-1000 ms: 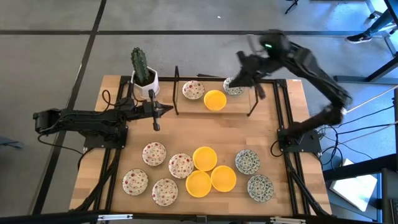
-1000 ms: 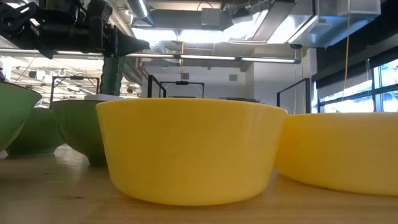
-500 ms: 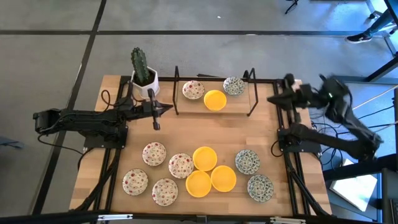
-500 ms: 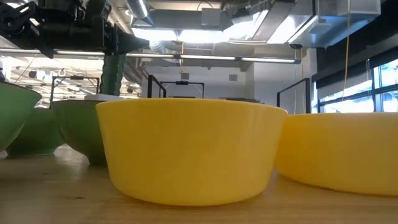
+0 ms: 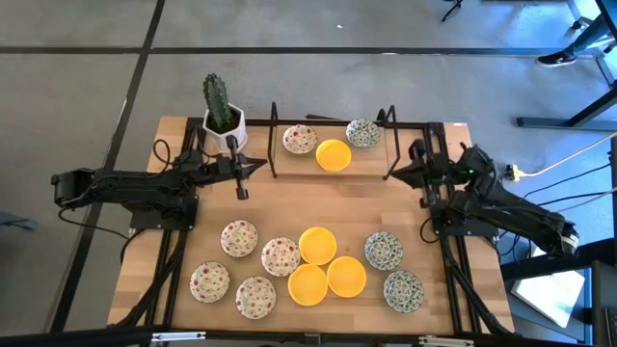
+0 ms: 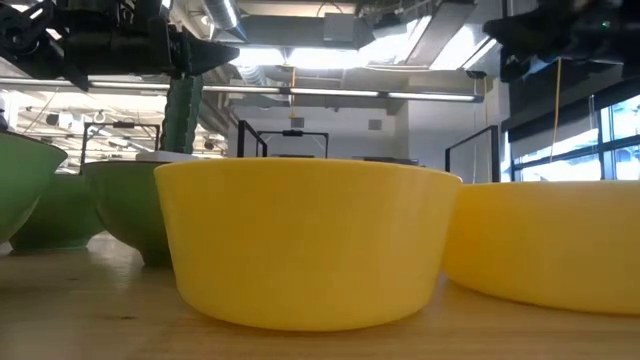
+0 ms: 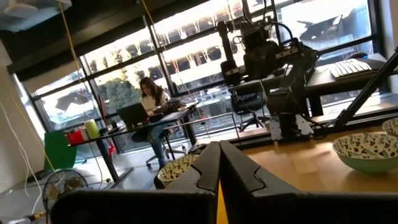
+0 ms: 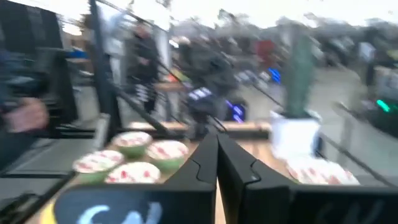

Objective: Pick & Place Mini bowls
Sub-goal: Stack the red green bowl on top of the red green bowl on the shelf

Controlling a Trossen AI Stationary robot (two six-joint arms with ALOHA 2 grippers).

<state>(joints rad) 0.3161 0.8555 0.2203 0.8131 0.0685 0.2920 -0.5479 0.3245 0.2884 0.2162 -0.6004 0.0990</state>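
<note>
The mini bowls are small, round and shallow, and they sit in two groups on my pale wooden table (image 5: 289,207). On the black wire rack (image 5: 333,145) at the far edge rest three of them: a white bowl with red floral speckles (image 5: 299,139), a plain bright yellow bowl (image 5: 334,154) touching it, and a white bowl with green-blue pattern (image 5: 362,133). Along the near edge lie nine more: four red-speckled bowls (image 5: 239,237) on my left side, three yellow bowls (image 5: 317,245) clustered in the middle and touching one another, and two green-blue patterned bowls (image 5: 384,250) towards my right.

My left gripper (image 5: 240,172) hangs above the table just beside the white pot with the green cactus (image 5: 222,114), and its fingers are pressed together with nothing between them. My right gripper (image 5: 420,166) sits over the table's right edge near the rack's end post, fingers likewise closed and empty.

The high view alone shows the patterns and the full count. The low view sees only outer walls: a yellow bowl (image 6: 305,240) fills its middle, and the bowls at its left look plain green (image 6: 125,205) on the outside. My left wrist view adds the rim of a patterned bowl (image 7: 367,149) and a person seated at a desk (image 7: 152,106) in the room beyond. My right wrist view is blurred; I think it shows red-speckled bowls (image 8: 149,150) and the cactus pot (image 8: 295,127).
</note>
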